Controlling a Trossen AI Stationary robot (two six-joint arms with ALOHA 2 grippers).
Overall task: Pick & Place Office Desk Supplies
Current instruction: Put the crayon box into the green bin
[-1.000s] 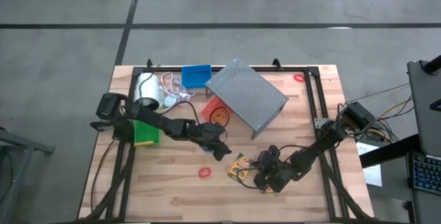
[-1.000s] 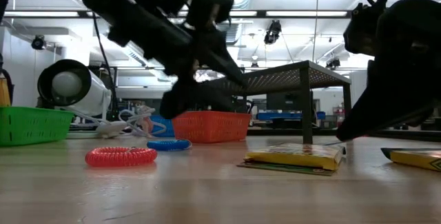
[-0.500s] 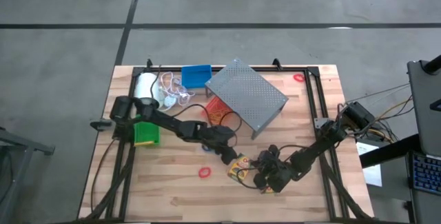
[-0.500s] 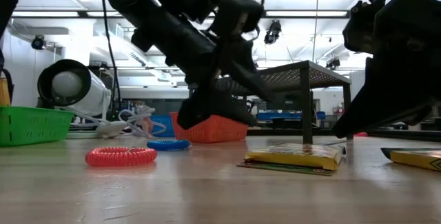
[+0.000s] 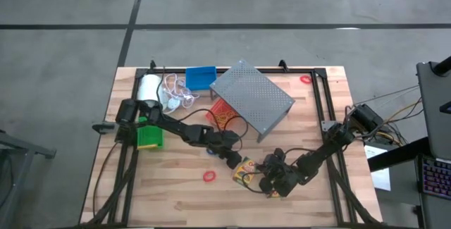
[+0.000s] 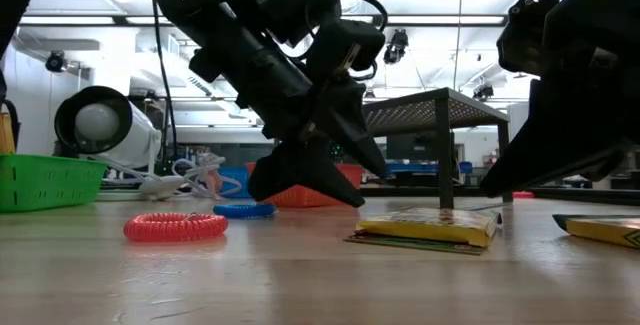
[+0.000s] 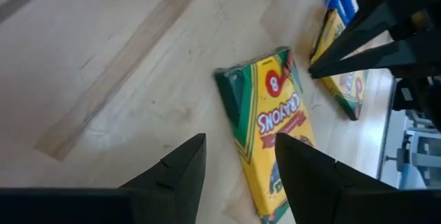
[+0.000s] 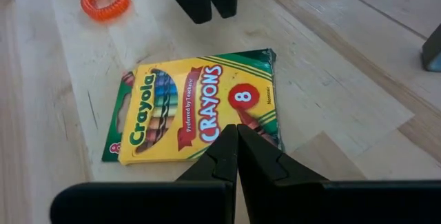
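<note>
The pale wooden slatted counter [image 5: 176, 180] filled the middle of the high view, with the grey perforated metal rack [image 5: 251, 100] standing tilted above its centre. Along the upper left sat the white roll with white cord [image 5: 150, 88], the blue plastic bin [image 5: 200, 77] and, lower at the left edge, the green plastic bin [image 5: 149, 137]; the red-orange plastic bin [image 5: 220, 113] lay partly under the rack's left corner.

The left arm stretched from the left edge down toward the lower centre, and its left tool [image 5: 231, 157] hung low there with its fingers spread apart and nothing between them. Just to its lower right lay the flat yellow-and-green cardboard crayon box [image 5: 245, 170]. In the left wrist view that box [image 7: 271, 131] sat just ahead of the parted fingertips, its long axis running roughly along the tool's line of reach and skewed a little, so I judged the fingers would straddle its narrow width.

The right arm came in from the right edge, and its right tool [image 5: 266, 182], pressed together and empty, rested low at the same box's lower right, over a second crayon box [image 7: 340, 69] that was largely hidden. Both tools were close; the left, being open, looked the likelier to take the first box.

A red coiled ring band [image 5: 209, 176] lay left of the box, another red band [image 5: 305, 79] at the upper right, and a blue coiled band [image 6: 245, 209] showed in the low view.
</note>
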